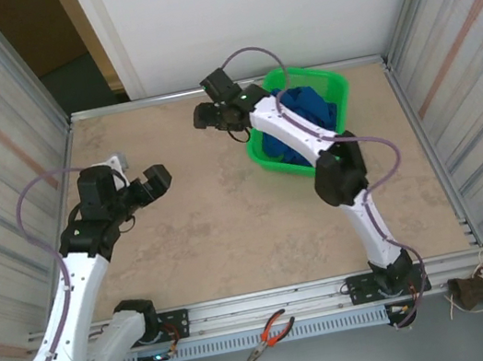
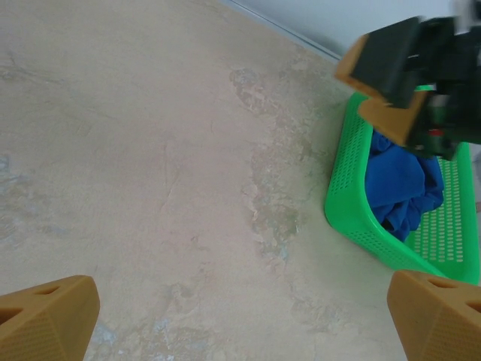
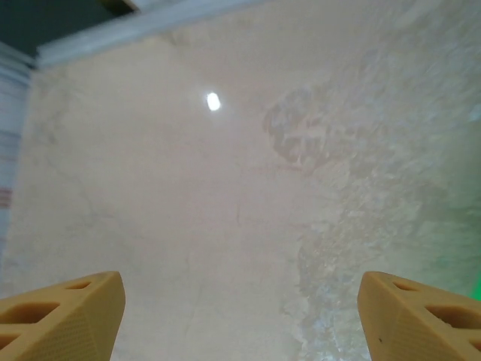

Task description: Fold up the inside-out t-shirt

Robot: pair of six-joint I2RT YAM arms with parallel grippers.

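The inside-out t-shirt (image 1: 311, 108) is a crumpled royal-blue bundle lying inside the green mesh basket (image 1: 334, 85) at the back right of the table. In the left wrist view the t-shirt (image 2: 402, 184) fills the basket (image 2: 349, 199) at the right edge. My right arm reaches over the basket, and my right gripper (image 1: 203, 117) hangs just left of it, open and empty above bare table (image 3: 240, 316). My left gripper (image 1: 158, 182) hovers open over the left middle of the table (image 2: 240, 323), far from the basket. The right gripper's fingers (image 2: 387, 75) appear left of the basket rim.
Corrugated metal walls close in the table on the left and right. A white wall stands behind, with a dark doorway at the back left. Red-handled pliers (image 1: 269, 335) lie on the front rail. A small brown object (image 1: 474, 290) sits at the front right corner.
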